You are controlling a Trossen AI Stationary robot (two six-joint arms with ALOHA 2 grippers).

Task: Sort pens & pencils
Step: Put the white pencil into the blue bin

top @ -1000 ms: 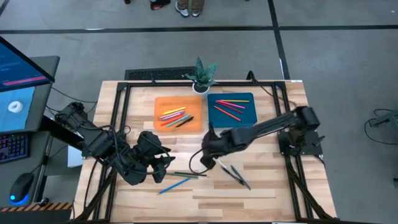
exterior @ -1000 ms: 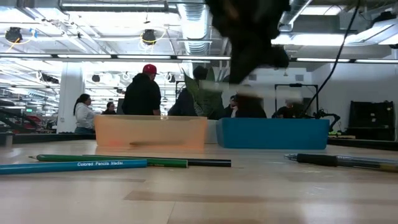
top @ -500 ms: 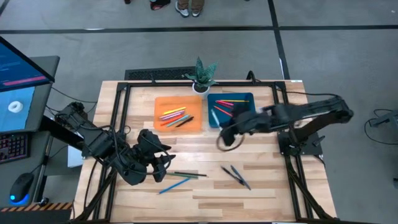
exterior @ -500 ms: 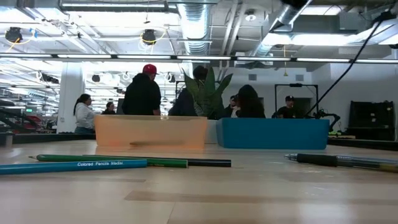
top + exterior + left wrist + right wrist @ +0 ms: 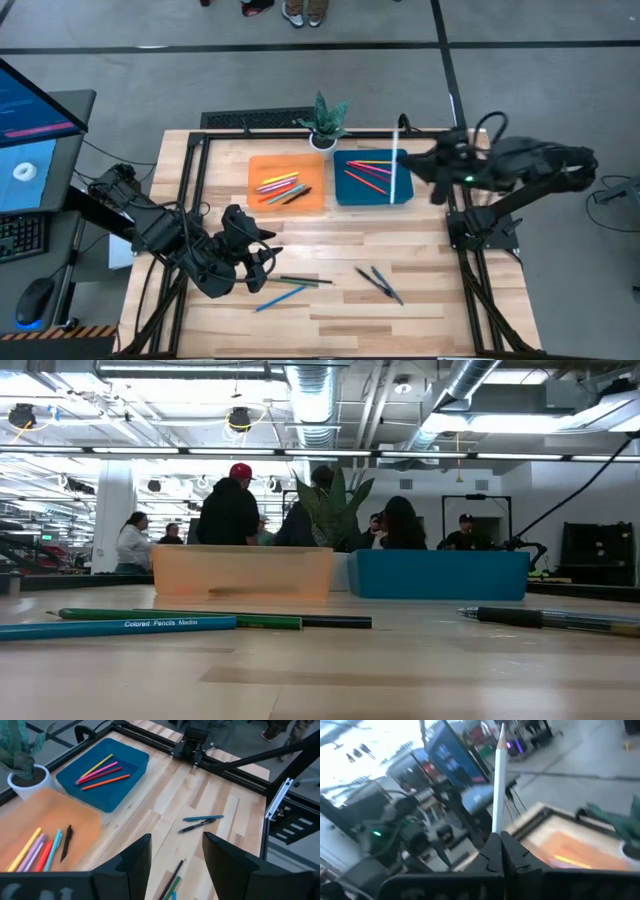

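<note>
Right end effector (image 5: 497,851): one, seemingly white, pencil (image 5: 498,780).

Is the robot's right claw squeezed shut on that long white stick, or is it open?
Shut. The right gripper has its dark fingers pinched together on the long white pencil, held over the blue rectangular tray.

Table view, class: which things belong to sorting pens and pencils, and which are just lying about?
Belongs to the job:
white pencil in the right tool
loose pens and pencils
orange tray
blue tray

Just lying about:
potted plant
</note>
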